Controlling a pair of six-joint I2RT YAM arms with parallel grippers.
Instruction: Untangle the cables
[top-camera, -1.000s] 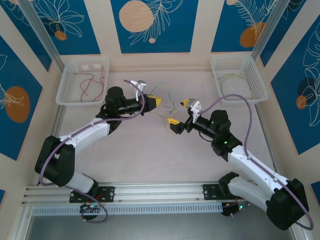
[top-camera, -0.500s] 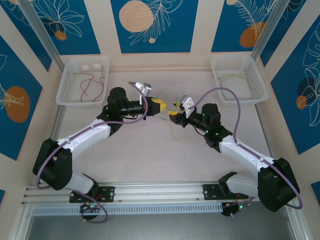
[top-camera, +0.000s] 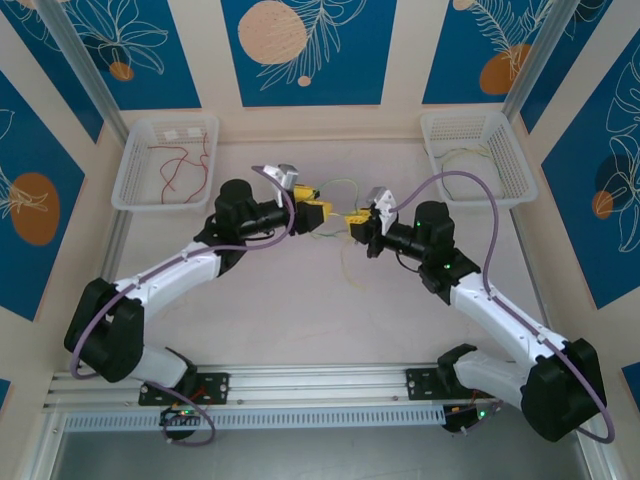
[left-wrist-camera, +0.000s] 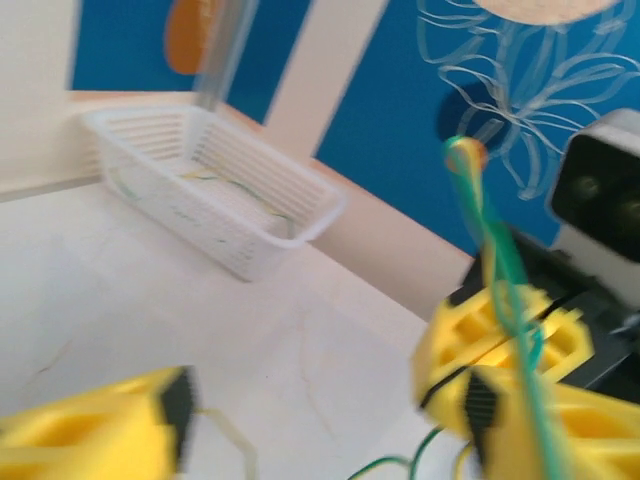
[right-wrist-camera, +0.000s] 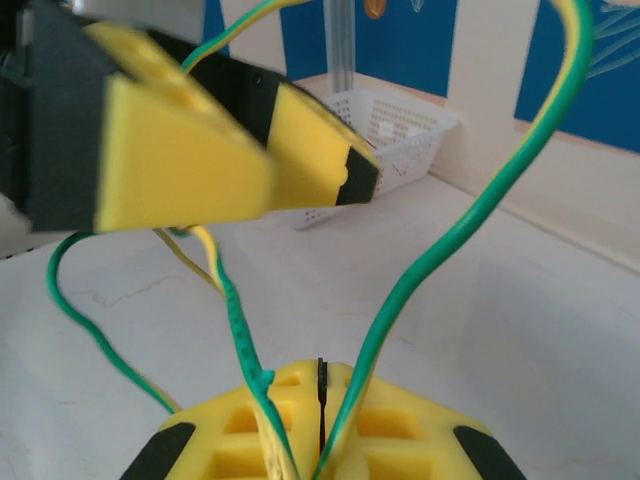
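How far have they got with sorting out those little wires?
Partly done: red wires lie in the left basket, green-yellow wires in the right basket. In hand: the right gripper is shut on a green and yellow wire bundle, the left gripper open beside it. Left: separating that bundle mid-table.

A white mesh basket (top-camera: 130, 196) sits at the far left corner of the pale surface (top-camera: 300, 320), a second basket (top-camera: 500, 198) at the far right. Blue wall panels (top-camera: 350, 60) bear orange discs and white leaf outlines behind them.
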